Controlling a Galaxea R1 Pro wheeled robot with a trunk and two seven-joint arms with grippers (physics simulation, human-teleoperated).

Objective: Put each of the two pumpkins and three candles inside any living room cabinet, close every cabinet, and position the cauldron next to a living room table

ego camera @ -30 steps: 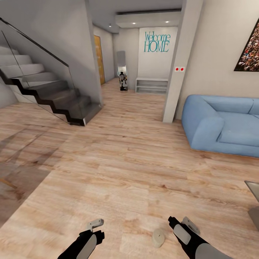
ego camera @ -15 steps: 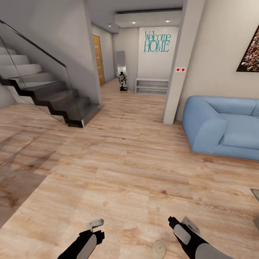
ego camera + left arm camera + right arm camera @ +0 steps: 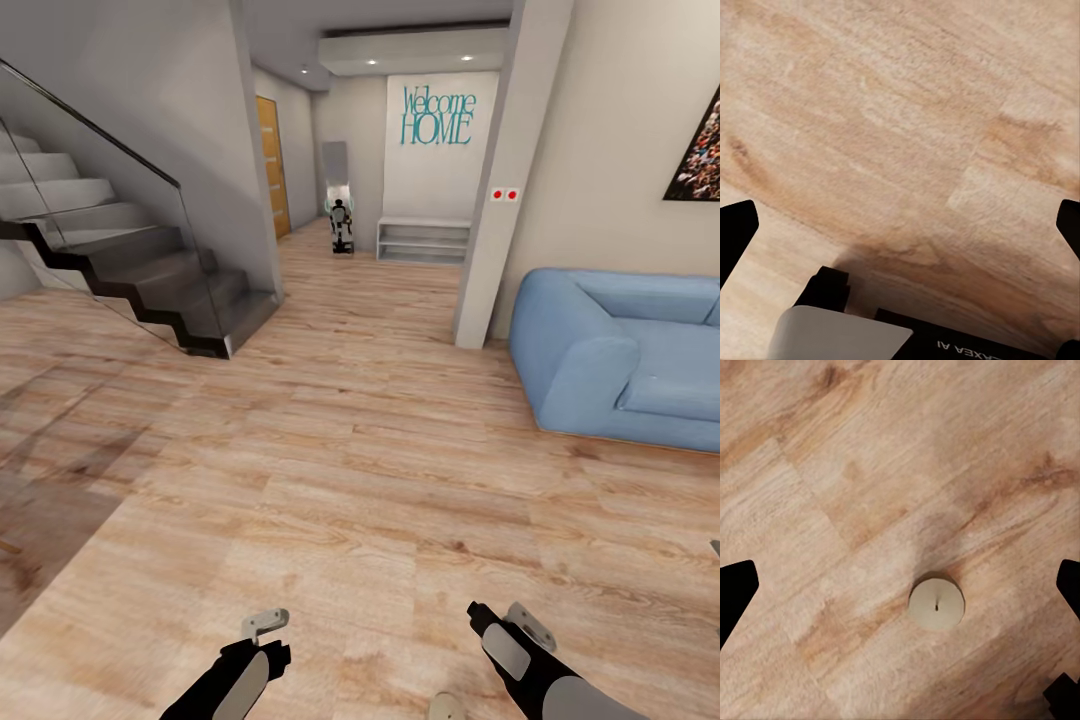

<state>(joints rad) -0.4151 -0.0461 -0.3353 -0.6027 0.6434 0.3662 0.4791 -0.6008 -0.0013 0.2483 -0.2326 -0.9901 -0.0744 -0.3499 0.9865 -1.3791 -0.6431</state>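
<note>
One candle, a pale beige stub with a dark wick, stands upright on the light wood-plank floor. In the right wrist view it lies below and between the wide-spread fingers of my right gripper, which is open and apart from it. In the head view the candle is cut off by the bottom edge, just left of my right gripper. My left gripper hangs open over bare planks, as the left wrist view of the left gripper confirms. The pumpkins, cabinet and cauldron are out of view.
A dark staircase with a glass rail stands at the left and a blue sofa at the right. A white pillar rises beside a hallway holding a low white shelf. Open floor lies ahead.
The whole view has shifted as the camera moved forward: the candle has slid down to the head view's bottom edge. Both arms keep their pose.
</note>
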